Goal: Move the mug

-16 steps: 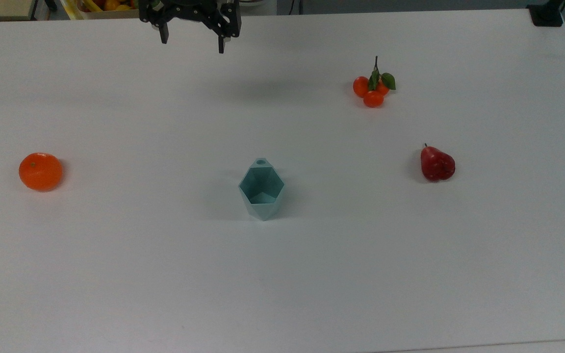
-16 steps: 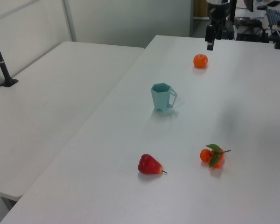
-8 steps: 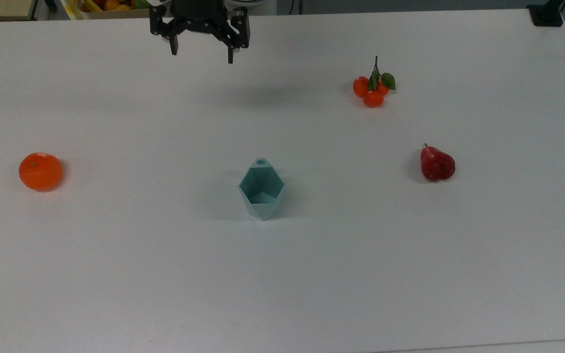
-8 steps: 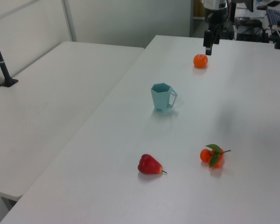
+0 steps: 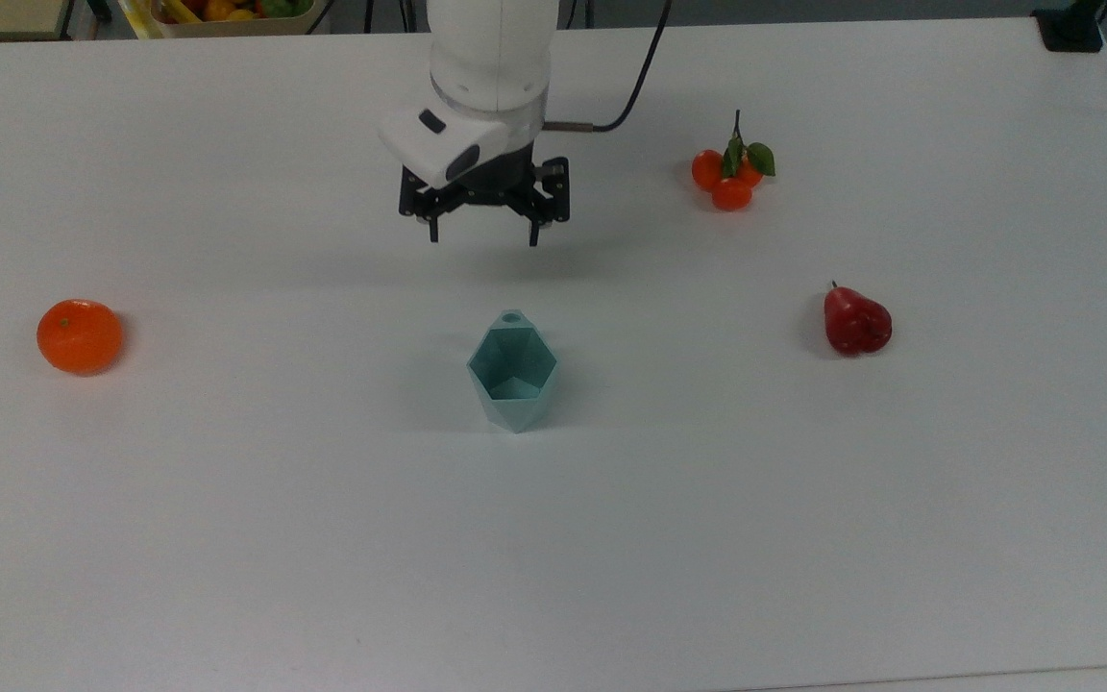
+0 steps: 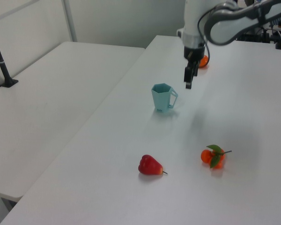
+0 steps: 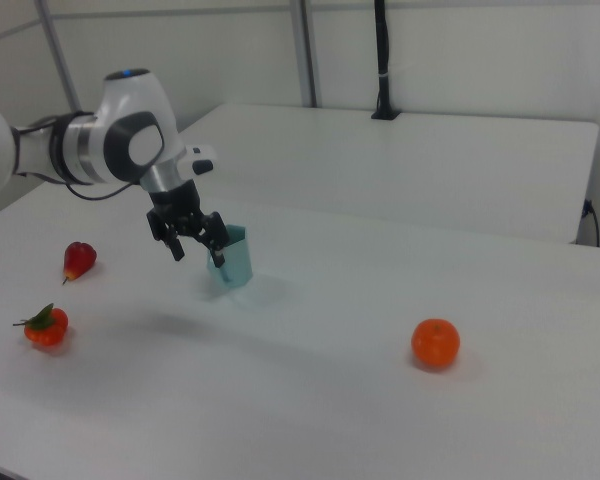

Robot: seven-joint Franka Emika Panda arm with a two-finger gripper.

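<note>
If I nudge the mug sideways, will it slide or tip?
The mug stands upright on a base narrower than its rim, so a high push probably tips it. It looks thin-walled and empty, so likely light; a low push may slide it across the smooth table.

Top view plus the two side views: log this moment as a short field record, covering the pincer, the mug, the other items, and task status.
pincer: open, in the air, short of the mug, holding nothing
mug: pale teal, upright on the white table, handle tab toward the arm
orange: at the top view's left, alone
tangerine cluster: with leaves, top view's upper right
red pear-shaped fruit: top view's right
task status: mug not yet grasped
</note>
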